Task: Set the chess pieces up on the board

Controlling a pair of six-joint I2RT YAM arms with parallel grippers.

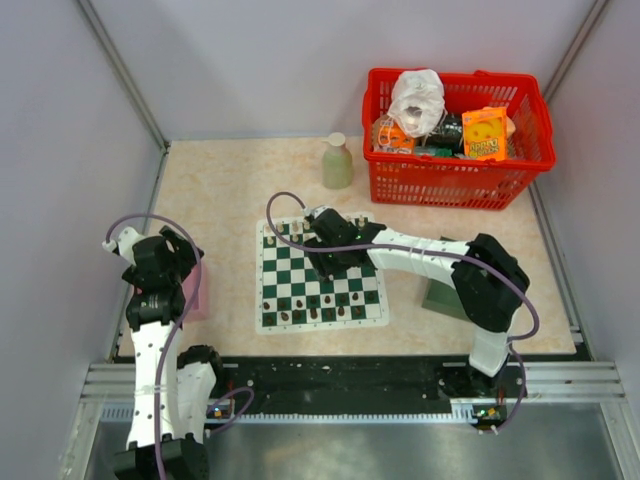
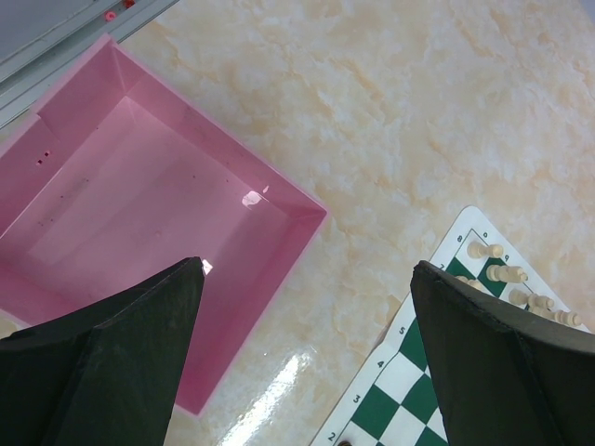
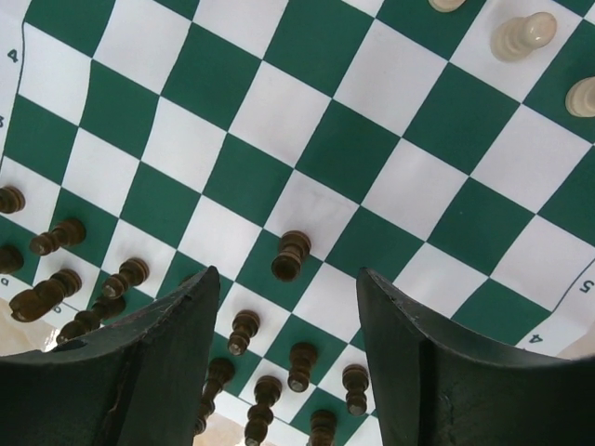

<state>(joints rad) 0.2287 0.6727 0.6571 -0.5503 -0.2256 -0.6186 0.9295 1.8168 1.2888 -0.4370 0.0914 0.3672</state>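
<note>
Now the right tool (image 3: 288, 275) hangs low over the board (image 3: 372, 139), jaws parted, released, nothing gripped. One lone dark piece (image 3: 291, 255) stands upright on the checks right between the fingers, with a clear gap on either side. More dark pieces (image 3: 88, 297) crowd the lower left of the wrist view in rough rows, all upright, and pale pieces (image 3: 525, 35) sit at the upper right corner.

From above, the board (image 1: 290, 290) lies mid-table, dark pieces (image 1: 310, 313) along its lower edge, pale pieces (image 1: 285, 232) along the upper edge, the right tool (image 1: 328, 255) stretched across it.

Over at the left of the frame, the left tool (image 2: 307, 268) is spread wide, holding nothing, above the table (image 2: 390, 111) beside the pink tray (image 2: 139, 204). A red basket (image 1: 455, 170) and a bottle (image 1: 337, 163) stand at the top.
</note>
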